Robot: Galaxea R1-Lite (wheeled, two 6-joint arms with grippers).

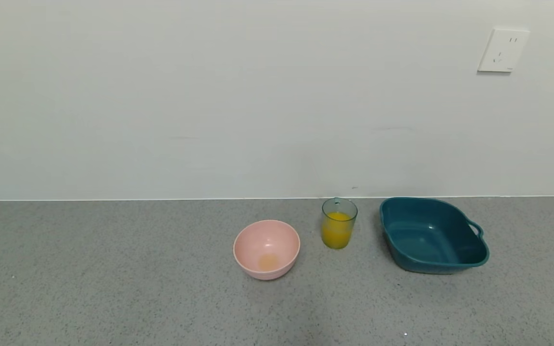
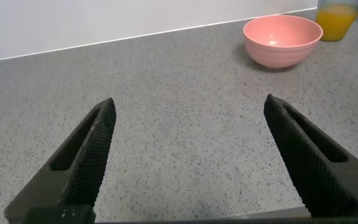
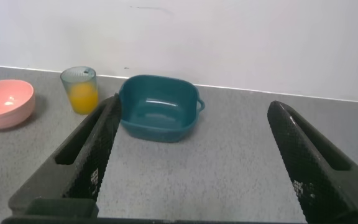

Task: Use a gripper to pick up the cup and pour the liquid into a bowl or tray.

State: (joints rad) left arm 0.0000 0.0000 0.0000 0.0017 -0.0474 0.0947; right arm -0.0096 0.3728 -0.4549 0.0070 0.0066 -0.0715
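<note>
Orange-yellow liquid (image 1: 337, 234) sits in translucent ribbed cup (image 1: 339, 223), upright on grey speckled counter (image 1: 113, 288), between round pink bowl (image 1: 266, 249) and dark teal squarish basin (image 1: 433, 235). Nothing grasped yet. Left gripper (image 2: 188, 158) and right gripper (image 3: 191, 162): jaws spread wide, empty, well short of cup. Your next move: bring one gripper around cup, close gently, keep it level.

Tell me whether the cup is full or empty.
Partly full. The cup stands upright between the pink bowl and the teal basin, with orange liquid filling roughly its lower two thirds.
</note>
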